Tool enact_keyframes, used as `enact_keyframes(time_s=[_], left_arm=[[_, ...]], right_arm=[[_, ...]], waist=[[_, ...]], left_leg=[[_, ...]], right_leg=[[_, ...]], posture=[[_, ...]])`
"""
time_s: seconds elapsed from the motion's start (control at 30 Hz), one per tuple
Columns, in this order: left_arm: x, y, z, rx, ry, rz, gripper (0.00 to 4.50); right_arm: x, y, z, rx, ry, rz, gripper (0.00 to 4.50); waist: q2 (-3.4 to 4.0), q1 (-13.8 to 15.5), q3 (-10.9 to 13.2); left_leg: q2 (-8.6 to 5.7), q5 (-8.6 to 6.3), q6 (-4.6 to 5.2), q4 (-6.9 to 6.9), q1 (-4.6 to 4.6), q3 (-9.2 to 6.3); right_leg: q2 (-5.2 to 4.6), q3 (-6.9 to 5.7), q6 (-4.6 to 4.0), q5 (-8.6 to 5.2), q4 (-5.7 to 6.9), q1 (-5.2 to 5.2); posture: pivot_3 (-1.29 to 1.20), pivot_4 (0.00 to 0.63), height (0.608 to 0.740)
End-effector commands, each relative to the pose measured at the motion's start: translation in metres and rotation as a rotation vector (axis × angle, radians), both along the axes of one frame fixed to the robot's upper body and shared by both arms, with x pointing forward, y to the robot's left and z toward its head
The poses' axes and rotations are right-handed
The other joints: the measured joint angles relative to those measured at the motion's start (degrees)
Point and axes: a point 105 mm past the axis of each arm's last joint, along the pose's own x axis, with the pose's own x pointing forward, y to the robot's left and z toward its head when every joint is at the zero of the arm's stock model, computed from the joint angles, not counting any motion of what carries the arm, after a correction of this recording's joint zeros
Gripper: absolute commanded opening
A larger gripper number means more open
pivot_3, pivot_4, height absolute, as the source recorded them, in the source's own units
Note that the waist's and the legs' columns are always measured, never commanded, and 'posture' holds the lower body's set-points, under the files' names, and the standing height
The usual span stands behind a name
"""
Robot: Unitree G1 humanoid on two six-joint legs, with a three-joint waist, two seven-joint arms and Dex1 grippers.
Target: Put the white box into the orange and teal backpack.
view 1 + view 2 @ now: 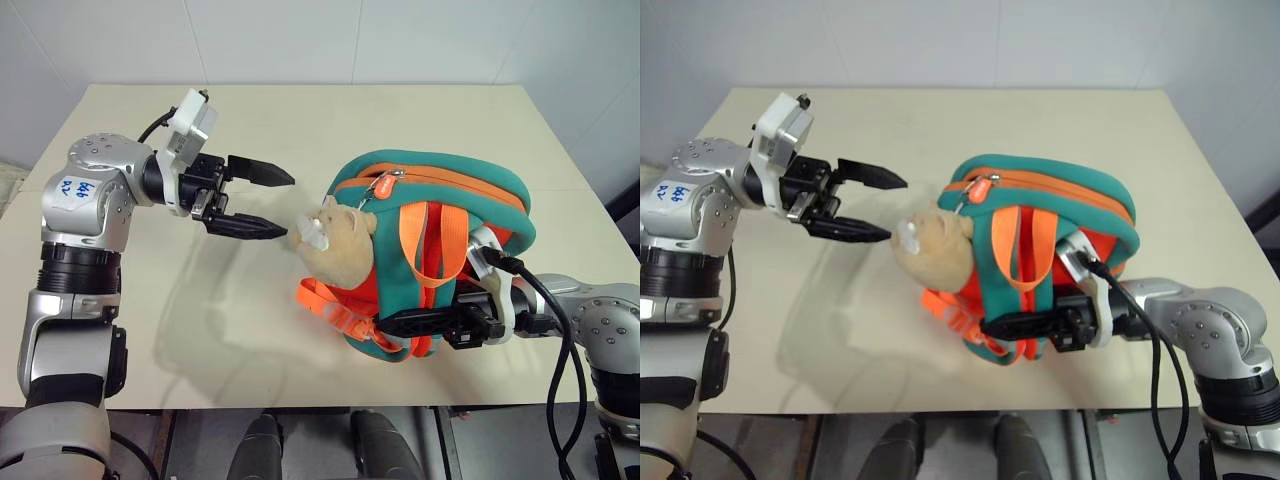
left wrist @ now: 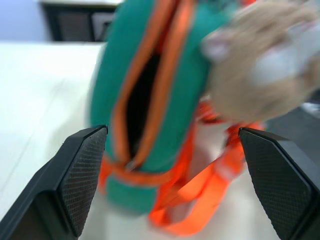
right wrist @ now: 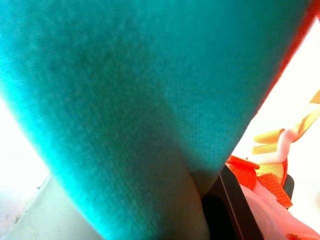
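Observation:
The orange and teal backpack (image 1: 440, 200) lies on the table right of centre, with a tan plush toy (image 1: 335, 240) hanging at its left side. Its top zipper (image 2: 142, 100) gapes as a dark slit in the left wrist view. My left gripper (image 1: 286, 206) hovers open just left of the toy, holding nothing, its fingers (image 2: 80, 180) wide apart. My right gripper (image 1: 400, 322) is shut on the backpack's lower edge, with teal fabric (image 3: 150, 100) pressed against its camera. The white box is out of view.
The beige table (image 1: 300, 120) reaches to a white wall at the back. Loose orange straps (image 1: 325, 305) trail from the backpack toward the front edge. A black cable (image 1: 555, 330) runs along my right forearm.

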Motion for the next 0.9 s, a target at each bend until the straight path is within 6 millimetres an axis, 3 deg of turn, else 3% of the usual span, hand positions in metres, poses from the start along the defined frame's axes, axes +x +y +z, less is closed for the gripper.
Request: enact_keyframes(time_s=[0.03, 0.33, 0.43, 0.57, 0.77, 0.9], left_arm=[[-0.024, -0.012, 0.008, -0.030, -0.016, -0.115, 4.45], [-0.035, -0.046, 0.006, -0.100, 0.007, -0.174, 4.45], [-0.028, -0.050, 0.004, -0.093, -0.028, -0.144, 3.86], [-0.021, -0.049, 0.002, -0.064, -0.074, -0.103, 2.72], [-0.030, -0.036, 0.009, -0.059, -0.012, -0.169, 0.97], [-0.021, -0.023, 0.015, -0.049, -0.038, -0.110, 0.42]], right_arm=[[-0.007, 0.003, 0.003, 0.008, -0.016, 0.043, 0.03], [-0.005, 0.005, 0.000, 0.012, -0.018, 0.033, 0.03], [-0.004, 0.005, 0.001, 0.014, -0.021, 0.030, 0.03], [-0.004, 0.004, 0.000, 0.015, -0.024, 0.023, 0.03], [-0.003, 0.004, 0.000, 0.017, -0.029, 0.018, 0.03], [-0.002, 0.005, 0.000, 0.020, -0.031, 0.016, 0.03]], waist=[[0.00, -0.02, 0.00], [0.00, 0.21, 0.00], [0.00, 0.26, 0.00], [0.00, 0.43, 0.00], [0.00, 0.49, 0.00], [0.00, 0.46, 0.00]], left_leg=[[0.00, 0.00, 0.00, 0.01, 0.01, 0.00], [0.00, 0.01, 0.00, 0.08, 0.02, 0.00], [-0.01, 0.01, 0.00, 0.08, 0.03, 0.00], [-0.01, 0.01, 0.00, 0.08, 0.02, 0.00], [-0.01, 0.01, 0.00, 0.07, 0.02, 0.00], [-0.01, 0.01, 0.00, 0.08, 0.03, 0.00]], right_leg=[[0.00, 0.00, 0.00, 0.00, 0.01, 0.01], [0.01, 0.00, 0.00, 0.01, 0.02, 0.03], [0.01, 0.01, 0.00, 0.01, 0.02, 0.03], [0.01, 0.01, 0.00, 0.01, 0.01, 0.03], [0.01, 0.01, 0.00, 0.00, 0.00, 0.04], [0.01, 0.00, 0.00, 0.01, -0.01, 0.04]], posture=[[0.00, 0.150, 0.740], [0.00, 0.150, 0.740], [0.00, 0.150, 0.740], [0.00, 0.150, 0.740], [0.00, 0.150, 0.740], [0.00, 0.150, 0.740]])
